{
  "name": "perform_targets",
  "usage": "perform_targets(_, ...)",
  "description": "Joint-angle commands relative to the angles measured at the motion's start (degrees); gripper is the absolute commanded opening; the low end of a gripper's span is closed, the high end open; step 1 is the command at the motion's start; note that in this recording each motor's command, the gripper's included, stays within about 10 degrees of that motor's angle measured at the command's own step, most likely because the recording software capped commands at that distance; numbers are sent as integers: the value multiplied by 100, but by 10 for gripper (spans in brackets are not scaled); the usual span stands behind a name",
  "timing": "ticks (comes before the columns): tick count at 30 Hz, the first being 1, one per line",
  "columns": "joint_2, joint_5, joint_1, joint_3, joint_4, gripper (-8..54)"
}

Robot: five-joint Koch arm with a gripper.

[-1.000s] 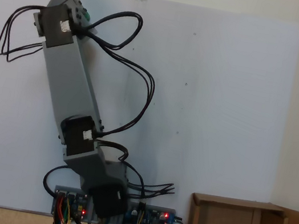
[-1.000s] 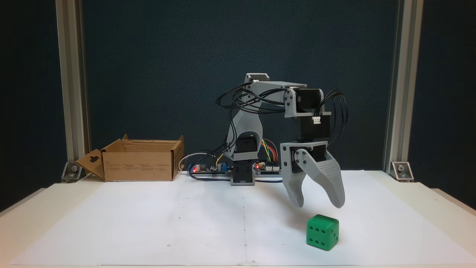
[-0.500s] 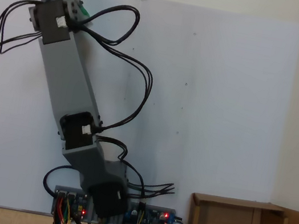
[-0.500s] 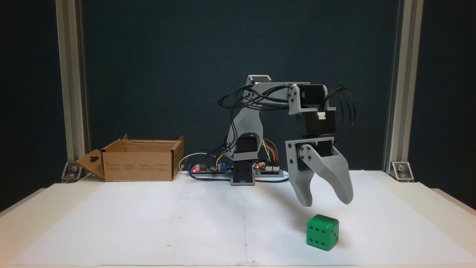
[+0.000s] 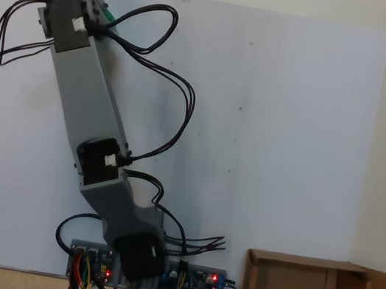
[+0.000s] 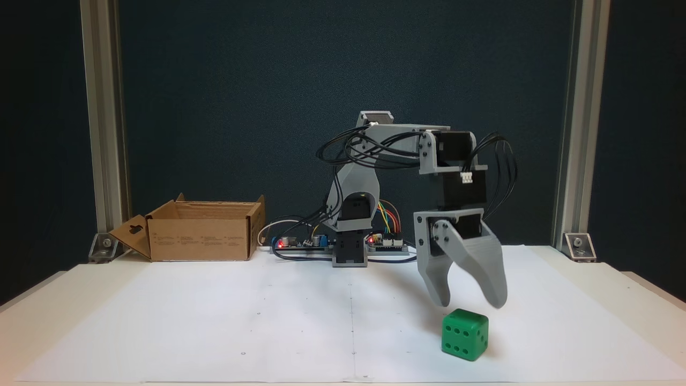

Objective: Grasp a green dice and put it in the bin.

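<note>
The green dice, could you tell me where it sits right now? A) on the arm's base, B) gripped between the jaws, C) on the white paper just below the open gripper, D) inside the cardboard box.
C: the green dice rests on the paper, with the open gripper just above it.

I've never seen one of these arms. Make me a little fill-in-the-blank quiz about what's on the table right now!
1. The small cube lying on the white paper is coloured ____.
2. The gripper, its jaws spread, hangs just ____ the cube without touching it.
3. The cardboard box stands with its flaps ____.
4. In the front fixed view, the box stands to the ____ of the arm's base.

Missing words: green; above; open; left
</note>
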Motion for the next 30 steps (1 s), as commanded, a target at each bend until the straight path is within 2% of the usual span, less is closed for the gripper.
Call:
perform_targets(1,88,343,-44,-352,176,430)
perform_targets(30,-35,536,-53,-334,-26,430)
